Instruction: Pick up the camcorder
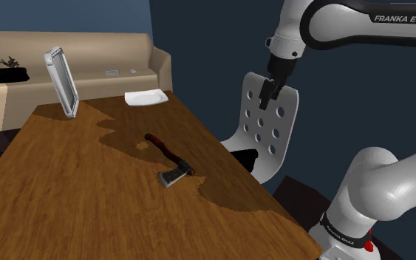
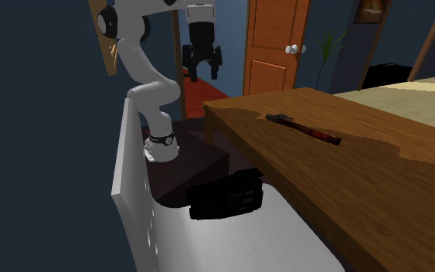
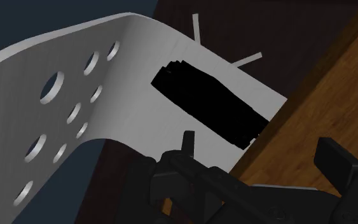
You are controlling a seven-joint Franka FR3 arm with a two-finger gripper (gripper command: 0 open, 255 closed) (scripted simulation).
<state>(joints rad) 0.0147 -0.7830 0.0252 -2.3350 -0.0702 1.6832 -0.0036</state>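
You'll find the camcorder (image 3: 212,105), a flat black block, lying on the seat of the white chair (image 1: 273,118), close to the seat edge that sits against the wooden tabletop (image 1: 88,185). The chair's back is pierced with round holes. Your claw (image 1: 267,87) hangs well above the camcorder, level with the top of the chair back, its two black fingers spread apart and gripping nothing. On the tabletop lie a red-handled hatchet (image 1: 171,166) and, farther off, a white plate (image 1: 145,97).
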